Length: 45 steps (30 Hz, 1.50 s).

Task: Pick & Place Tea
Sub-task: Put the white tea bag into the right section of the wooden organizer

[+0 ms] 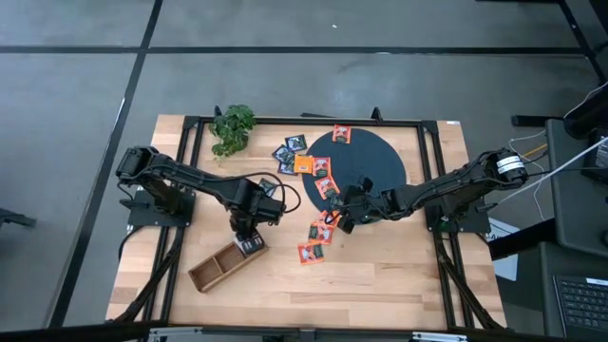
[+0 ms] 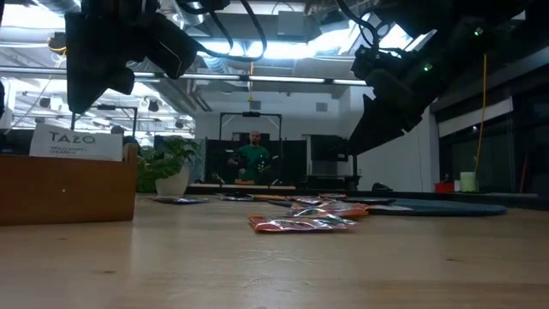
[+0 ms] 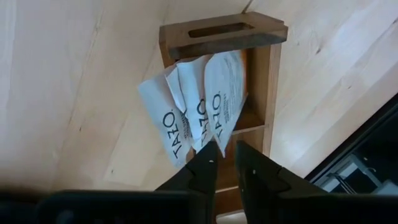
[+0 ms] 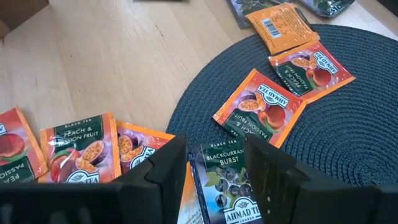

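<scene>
Three white TAZO sachets [image 3: 199, 106] stand on edge in the end compartment of the wooden tray [image 1: 214, 269], leaning on one another. My left gripper [image 3: 225, 155] points steeply down right over them, its fingers a little apart. Orange, red and dark tea sachets [image 1: 318, 231] lie flat on the wood and on the dark disc [image 1: 380, 157]. My right gripper [image 4: 214, 168] hangs open above the disc's near left edge. Its fingers stand on either side of a dark blackcurrant sachet [image 4: 221, 171], above it. The low view shows this gripper [image 2: 386, 103] clear of the table. My left gripper: the nearest white sachet's corner [image 3: 219, 144] reaches up to the gap between the fingertips. I cannot tell whether a finger touches it. The sachet stands in the tray's compartment.
A green leafy plant [image 1: 233, 128] stands at the far left of the table. Dark blue sachets [image 1: 290, 150] lie between it and the disc. A few orange sachets [image 1: 311, 252] lie on bare wood near the table's middle. A black frame [image 1: 432, 190] edges the table.
</scene>
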Motion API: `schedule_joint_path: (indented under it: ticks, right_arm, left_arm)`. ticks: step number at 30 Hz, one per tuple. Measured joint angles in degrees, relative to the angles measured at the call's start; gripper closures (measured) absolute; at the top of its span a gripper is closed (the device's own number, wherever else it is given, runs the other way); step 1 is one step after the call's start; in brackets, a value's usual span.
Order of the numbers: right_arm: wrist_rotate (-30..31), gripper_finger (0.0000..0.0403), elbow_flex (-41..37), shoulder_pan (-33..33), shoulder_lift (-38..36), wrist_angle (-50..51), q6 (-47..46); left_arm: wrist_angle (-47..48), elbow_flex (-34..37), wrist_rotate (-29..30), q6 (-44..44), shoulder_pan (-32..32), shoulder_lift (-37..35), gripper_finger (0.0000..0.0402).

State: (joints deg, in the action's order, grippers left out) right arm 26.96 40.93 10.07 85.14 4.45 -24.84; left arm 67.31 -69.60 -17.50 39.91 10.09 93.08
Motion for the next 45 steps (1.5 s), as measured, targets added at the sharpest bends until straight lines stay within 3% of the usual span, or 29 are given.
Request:
schedule_joint_path:
  ticks: [8, 16, 20, 26, 31, 35, 40, 45]
  right_arm:
    - [0.0, 0.0242, 0.0, 0.0, 0.0, 0.0, 0.5]
    - [0.0, 0.0242, 0.0, 0.0, 0.0, 0.1, 0.8]
    - [-2.1, 0.0242, 0.0, 0.0, 0.0, 2.7, -3.0]
    - [-4.9, 0.0242, 0.7, -0.1, 0.0, 13.5, -13.2]
    - [-8.6, 0.0242, 2.8, -0.1, 0.0, 22.2, -18.4]
    - [-12.2, 0.0242, 3.3, -0.1, 0.0, 22.9, -19.6]
    - [-13.1, 0.0242, 3.3, -0.1, 0.0, 24.8, -21.3]
    - [-12.8, 0.0242, 3.2, -0.2, 0.0, 25.4, -21.8]
  left_arm:
    - [0.6, -0.1, 0.7, -2.0, -1.0, -0.7, 0.0327]
    - [-0.7, -0.1, 17.6, -8.6, -4.4, -3.9, 0.0327]
    - [-7.8, -0.1, 21.4, -14.9, -8.3, -5.2, 0.0327]
    - [-25.9, -0.1, 19.6, -27.1, -14.9, -4.3, 0.0327]
    - [-40.7, -0.1, 12.1, -32.8, -18.3, 1.0, 0.0327]
    - [-49.7, -0.1, 7.3, -36.2, -17.9, 7.8, 0.0327]
    - [-55.9, -1.1, 10.3, -38.4, -16.5, 15.2, 0.0327]
    - [-62.6, -1.4, 9.2, -38.8, -15.9, 19.2, 0.0327]
